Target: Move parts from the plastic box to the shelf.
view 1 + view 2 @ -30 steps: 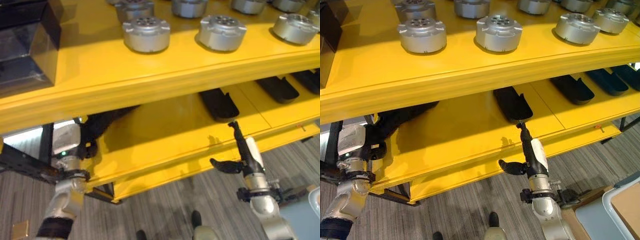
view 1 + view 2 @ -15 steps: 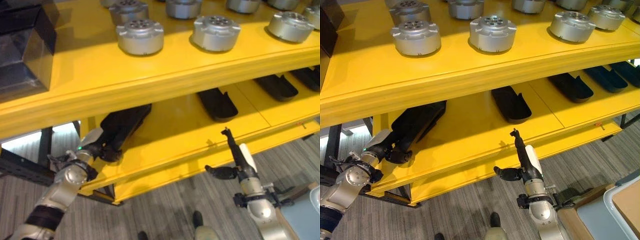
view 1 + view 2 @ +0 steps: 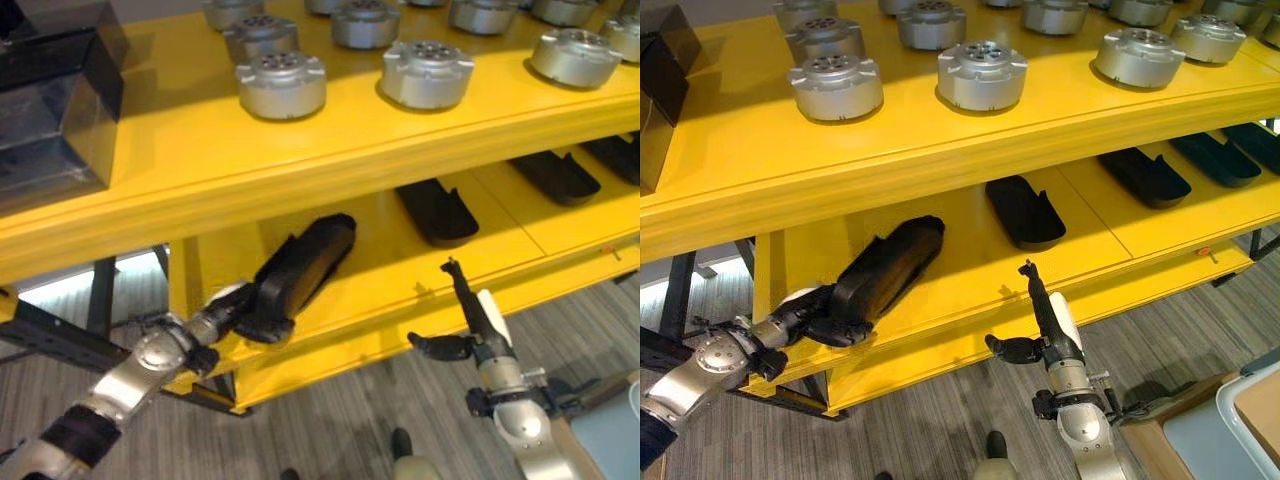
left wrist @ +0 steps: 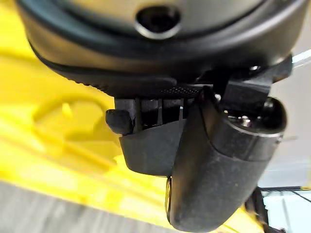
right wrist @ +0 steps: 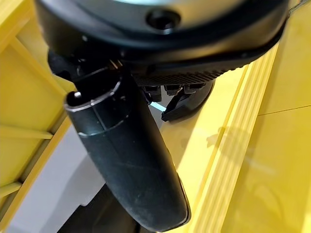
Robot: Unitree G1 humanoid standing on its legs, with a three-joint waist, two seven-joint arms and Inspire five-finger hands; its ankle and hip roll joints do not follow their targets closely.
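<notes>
While the left hand (image 3: 805, 318) curls round one end of a long matte-black moulded plastic part (image 3: 885, 270) held over the glossy yellow lower shelf (image 3: 970, 270), the right hand (image 3: 1040, 325) hangs straight-fingered, empty, before the shelf edge.

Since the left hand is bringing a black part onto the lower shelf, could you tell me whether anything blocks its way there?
Nothing visible does. The left hand holds the black part over bare yellow lower shelf; the nearest other part lies apart, towards the robot's right.

Silver-grey arms with ringed wrists; dark left hand (image 3: 225, 305); dark right hand (image 3: 470, 315) with a white cover
</notes>
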